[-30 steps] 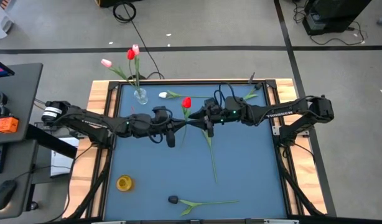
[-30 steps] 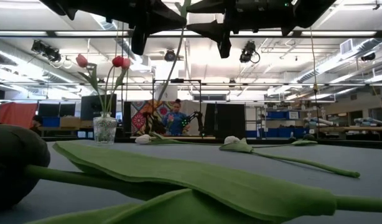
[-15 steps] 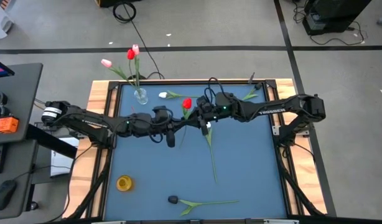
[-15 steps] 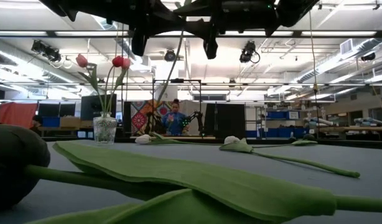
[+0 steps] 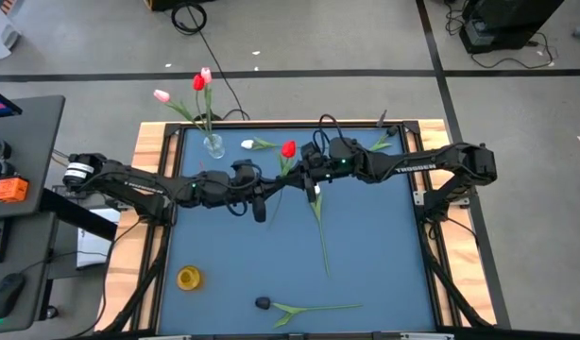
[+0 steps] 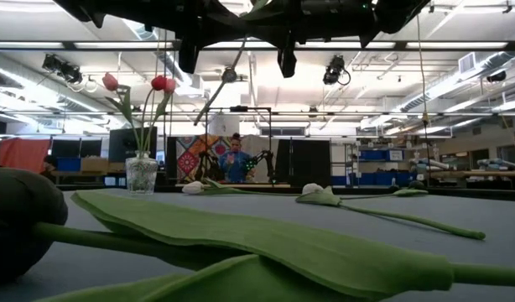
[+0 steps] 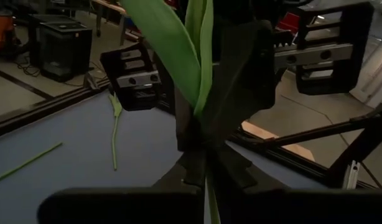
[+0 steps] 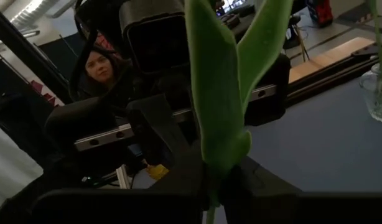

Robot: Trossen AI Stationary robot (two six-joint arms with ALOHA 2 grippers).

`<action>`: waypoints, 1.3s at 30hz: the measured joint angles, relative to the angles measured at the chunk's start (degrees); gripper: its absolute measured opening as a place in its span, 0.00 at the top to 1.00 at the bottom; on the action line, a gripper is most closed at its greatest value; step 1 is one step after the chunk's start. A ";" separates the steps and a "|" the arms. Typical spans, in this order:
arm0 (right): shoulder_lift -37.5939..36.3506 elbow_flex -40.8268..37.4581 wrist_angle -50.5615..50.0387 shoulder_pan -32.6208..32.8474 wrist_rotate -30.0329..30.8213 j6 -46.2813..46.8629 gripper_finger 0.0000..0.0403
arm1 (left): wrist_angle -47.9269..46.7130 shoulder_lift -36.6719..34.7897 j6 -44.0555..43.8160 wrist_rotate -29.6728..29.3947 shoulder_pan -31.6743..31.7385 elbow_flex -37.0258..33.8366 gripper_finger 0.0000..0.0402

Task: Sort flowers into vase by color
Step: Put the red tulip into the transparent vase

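Red tulip (image 5: pixel 288 149) up in the air mid-table, head pointing toward the far edge, stem running back and down between the two arms. Left gripper (image 5: pixel 271 188) has its jaws pressed together on the stem, high on it, while the right gripper (image 5: pixel 305 176) sits just beside it, jaws pinching the same stem under the leaves. Both wrist views show leaves rising straight out of the clamped jaws. Looks like a handover. The glass vase (image 5: pixel 213 145) with red and pink flowers stands near the far left corner, so the left arm is nearer. White flower (image 5: pixel 248 144) lies beside the vase.
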 joint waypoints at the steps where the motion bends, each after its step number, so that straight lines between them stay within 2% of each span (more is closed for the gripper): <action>1: 0.00 0.00 0.04 -0.01 0.39 0.12 0.90 | 0.00 0.00 -0.02 -0.04 0.17 0.00 0.95; 5: -0.04 -0.02 0.20 -0.04 1.19 -2.32 0.96 | -0.03 0.00 -0.99 -0.26 0.48 0.00 0.95; 8: -0.07 1.11 -2.16 -0.04 1.15 -4.87 0.96 | -0.17 0.00 -2.23 -0.54 0.30 0.00 0.91; 14: -0.07 9.91 -18.73 0.10 0.73 -16.19 0.96 | -3.33 0.00 -3.54 -0.69 0.31 0.04 0.67; 18: -0.20 14.78 -24.57 0.03 0.74 -20.41 0.96 | -4.23 0.00 -3.74 -0.66 0.46 0.04 0.51; 21: -0.20 16.38 -26.43 0.03 0.84 -21.77 0.96 | -4.00 0.00 -3.72 -0.64 0.74 0.04 0.44; 23: -0.20 16.79 -26.83 0.03 0.90 -22.10 0.96 | -3.09 0.00 -2.56 -0.32 0.83 0.04 0.42; 25: -0.19 16.85 -27.11 0.03 0.92 -22.16 0.96 | -1.31 0.00 -0.68 1.15 0.85 0.04 0.43; 28: -0.17 16.85 -27.09 -0.11 1.02 -22.29 0.96 | -0.05 0.00 1.91 3.78 0.83 0.04 0.50; 31: -0.17 16.85 -27.10 -0.17 1.38 -22.59 0.96 | -0.31 0.00 2.29 5.09 0.83 0.04 0.63; 36: -0.15 16.85 -27.00 -0.17 2.70 -22.59 0.93 | -1.72 0.00 3.31 6.57 1.22 0.02 0.94; 39: -0.14 16.85 -27.13 -0.21 2.47 -21.87 0.91 | -1.53 0.00 4.09 6.75 1.68 0.02 0.97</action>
